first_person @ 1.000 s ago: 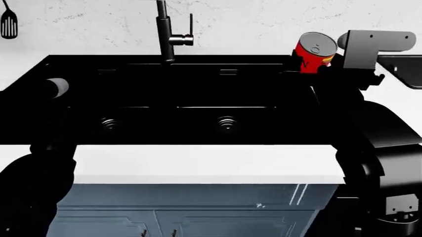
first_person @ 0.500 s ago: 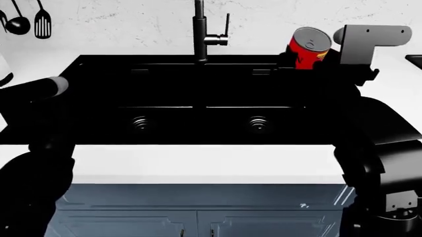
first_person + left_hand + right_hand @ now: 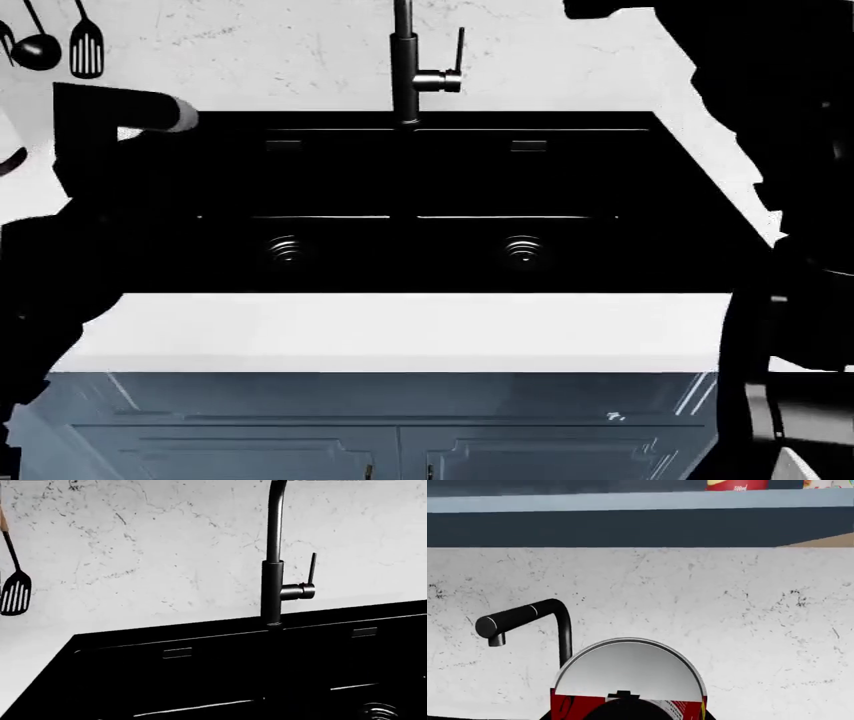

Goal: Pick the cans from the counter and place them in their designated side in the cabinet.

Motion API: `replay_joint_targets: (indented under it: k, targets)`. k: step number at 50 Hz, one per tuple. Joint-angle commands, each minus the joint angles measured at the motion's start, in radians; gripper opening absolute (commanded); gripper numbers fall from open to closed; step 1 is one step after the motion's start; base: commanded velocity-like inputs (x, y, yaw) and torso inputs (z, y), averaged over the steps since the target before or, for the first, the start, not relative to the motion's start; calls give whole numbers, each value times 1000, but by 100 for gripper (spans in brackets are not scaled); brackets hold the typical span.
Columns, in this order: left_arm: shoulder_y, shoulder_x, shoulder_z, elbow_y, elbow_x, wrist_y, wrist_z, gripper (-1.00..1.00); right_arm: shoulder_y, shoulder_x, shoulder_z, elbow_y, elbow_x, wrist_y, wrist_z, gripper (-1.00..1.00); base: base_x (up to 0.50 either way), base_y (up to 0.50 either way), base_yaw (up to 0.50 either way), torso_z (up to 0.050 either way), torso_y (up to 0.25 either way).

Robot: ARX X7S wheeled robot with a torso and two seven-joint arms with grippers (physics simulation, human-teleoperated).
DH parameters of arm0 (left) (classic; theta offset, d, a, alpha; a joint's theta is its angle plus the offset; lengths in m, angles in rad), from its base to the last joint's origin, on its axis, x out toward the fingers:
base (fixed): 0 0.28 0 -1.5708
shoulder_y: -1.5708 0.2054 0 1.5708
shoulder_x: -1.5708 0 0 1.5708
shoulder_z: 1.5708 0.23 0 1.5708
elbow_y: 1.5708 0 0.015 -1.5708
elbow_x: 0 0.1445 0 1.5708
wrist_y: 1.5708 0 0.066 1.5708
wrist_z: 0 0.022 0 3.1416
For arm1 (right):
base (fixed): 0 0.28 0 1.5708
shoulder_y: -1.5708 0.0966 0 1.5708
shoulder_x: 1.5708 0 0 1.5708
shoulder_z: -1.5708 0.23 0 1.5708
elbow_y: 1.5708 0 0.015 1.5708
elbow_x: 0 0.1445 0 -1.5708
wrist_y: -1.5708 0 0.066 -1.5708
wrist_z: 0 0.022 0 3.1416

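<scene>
Left claw sits out of view, so I cannot tell its state; that arm (image 3: 80, 200) looms over the sink's (image 3: 454, 170) left rim. Bare counter (image 3: 400, 330) runs along the front edge. Right claw, itself hidden, carries a can (image 3: 629, 680) high beside the faucet (image 3: 527, 620), below the cabinet (image 3: 627, 525).

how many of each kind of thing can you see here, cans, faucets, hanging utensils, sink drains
cans: 1, the can seen close in the right wrist view
faucets: 1, the faucet
hanging utensils: 3, a slotted spatula, a ladle and one more partly seen at the left edge of the head view
sink drains: 2, left drain, right drain
total: 7
</scene>
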Motion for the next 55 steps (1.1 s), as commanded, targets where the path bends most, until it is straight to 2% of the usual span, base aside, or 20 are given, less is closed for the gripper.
replay_joint_targets:
  k: [1,4,9,13,14,30,41,55]
  targets:
    - [-200,-74,136,-94,-67,-236,215,100,277,-6,-73,234,-47,-4,-81,-100,0,0,0,0,0]
    - [-229,-93,169,-96,-66,-245,280,100,354,-18,-97,325,-63,-37,-106,-100,0,0,0,0,0]
    - [-265,-101,225,-140,-30,-229,354,100,528,-59,-129,601,-104,-159,-155,-100,0,0,0,0,0]
    - [-322,-91,262,-204,11,-218,388,100,775,-136,-152,1119,-159,-430,-214,-100,0,0,0,0,0]
    - [-332,-88,269,-217,20,-215,394,100,802,-144,-147,1166,-167,-450,-216,-100,0,0,0,0,0]
    - [-483,-49,353,-424,125,-155,491,100,876,-202,94,1168,-385,-354,-188,-100,0,0,0,0,1]
    - [-558,-33,393,-507,169,-137,537,100,898,-218,77,1168,-412,-261,-199,-100,0,0,0,0,0]
    - [-608,-15,427,-627,224,-82,569,100,912,-216,80,1168,-408,-251,-174,-100,0,0,0,0,1]
